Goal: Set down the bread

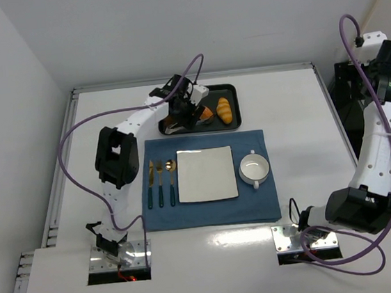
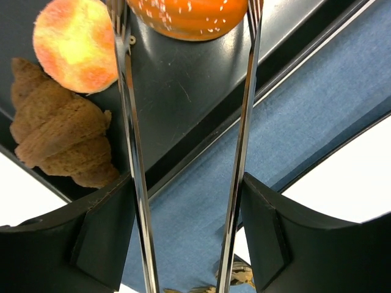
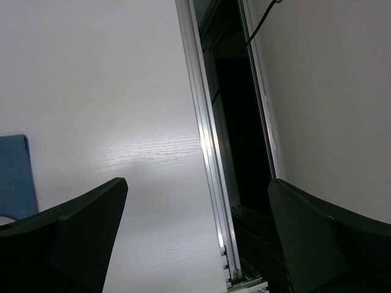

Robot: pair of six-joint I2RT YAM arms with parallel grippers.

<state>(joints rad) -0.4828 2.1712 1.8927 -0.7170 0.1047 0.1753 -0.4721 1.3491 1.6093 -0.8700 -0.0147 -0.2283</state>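
Observation:
The bread, a glossy orange-brown bun with pale specks, lies over the black tray at the top of the left wrist view. In the top view the bread is in the tray's middle. My left gripper is shut on a pair of metal tongs. The two tong arms reach either side of the bun and touch its flanks. I cannot tell whether the bun is lifted. My right gripper is open and holds nothing, far off over the table's right edge.
Also in the tray are a yellow ridged roll, a pale round bun and a brown croissant. On the blue mat lie cutlery, a square white plate and a white bowl.

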